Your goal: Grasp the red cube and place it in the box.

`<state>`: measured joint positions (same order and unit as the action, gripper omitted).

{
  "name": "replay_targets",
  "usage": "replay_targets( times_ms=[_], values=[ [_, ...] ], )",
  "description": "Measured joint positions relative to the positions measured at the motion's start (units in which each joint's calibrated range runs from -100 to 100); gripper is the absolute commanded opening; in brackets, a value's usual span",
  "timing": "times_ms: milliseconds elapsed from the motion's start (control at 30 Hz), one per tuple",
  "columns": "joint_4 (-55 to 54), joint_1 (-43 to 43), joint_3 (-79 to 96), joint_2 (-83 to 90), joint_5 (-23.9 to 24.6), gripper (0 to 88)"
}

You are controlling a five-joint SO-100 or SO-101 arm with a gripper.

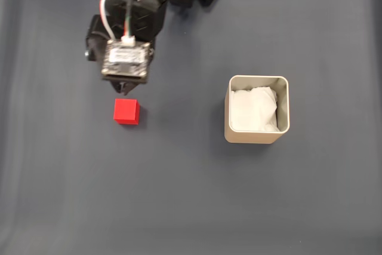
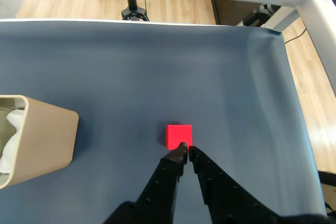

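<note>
Wrist view: sharp-edged red cube [image 2: 179, 135], smooth faces.

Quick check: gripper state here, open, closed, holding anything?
Gripper: closed, tips together just short of the red cube, holding nothing; the cube sits on the table.

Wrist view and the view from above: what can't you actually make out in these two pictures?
- Gripper: in the fixed view the fingertips show just past the arm's circuit board. In the wrist view the tips look nearly together just before the red cube; contact cannot be told.
- Box: the wrist view's left edge cuts it off.
- Box floor: the white paper covers it in the fixed view.
- Arm base: cut off by the fixed view's top edge.
</note>
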<state>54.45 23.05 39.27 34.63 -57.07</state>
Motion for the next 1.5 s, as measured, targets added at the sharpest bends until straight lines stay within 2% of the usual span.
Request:
replay_targets(
  times_ms=[200, 400, 500, 867, 1200, 1500],
  values=[
    [0.0, 3.4, -3.9, -5.5, -0.9, 11.5],
    [0.0, 6.0, -6.5, -9.0, -1.1, 25.7],
    [0.0, 6.6, -7.4, -9.8, -1.2, 28.6],
    [-0.5, 6.6, -5.5, -9.9, -3.2, 34.5],
    [-10.8, 5.8, 3.4, -9.9, -4.0, 37.0],
    [-14.4, 4.1, 3.9, -11.4, -2.6, 37.3]
  ],
)
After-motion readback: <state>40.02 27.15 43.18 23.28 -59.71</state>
